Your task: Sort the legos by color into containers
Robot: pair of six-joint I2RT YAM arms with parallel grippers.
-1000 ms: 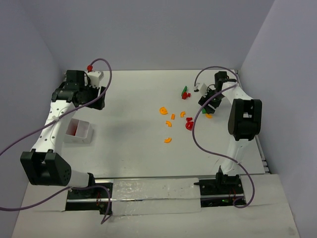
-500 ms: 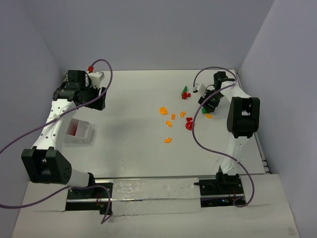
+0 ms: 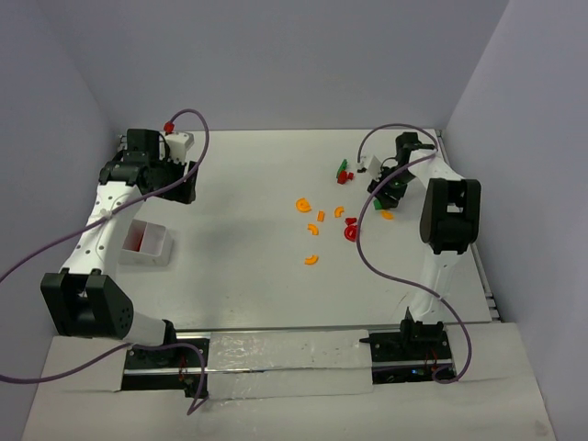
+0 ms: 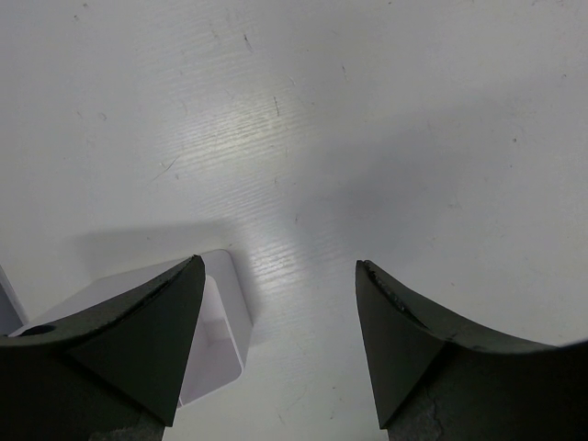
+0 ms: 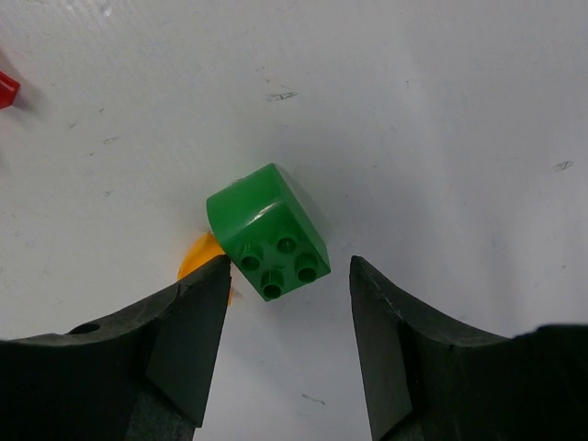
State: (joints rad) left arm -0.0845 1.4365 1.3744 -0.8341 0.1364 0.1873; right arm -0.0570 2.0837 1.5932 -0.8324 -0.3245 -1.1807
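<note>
In the right wrist view a green lego (image 5: 268, 231) lies on its side on the table, studs toward the camera. It sits just ahead of my right gripper (image 5: 289, 266), whose jaws stand open on either side of its near corner without clamping it. An orange lego (image 5: 197, 257) peeks out behind the left finger. From above, the right gripper (image 3: 384, 190) hangs at the far right over these pieces. My left gripper (image 3: 182, 184) is open and empty, above and beyond the white tray (image 3: 147, 259); a tray corner (image 4: 216, 322) shows by its left finger.
Several orange legos (image 3: 312, 230) and a red ring-shaped piece (image 3: 351, 231) are scattered mid-table. A green and red cluster (image 3: 344, 170) lies farther back. Something red shows inside the tray. A red piece (image 5: 5, 89) sits at the left edge of the right wrist view.
My right gripper's jaws have narrowed around the green lego and the arm has shifted slightly toward the back. The left arm has hardly moved.
</note>
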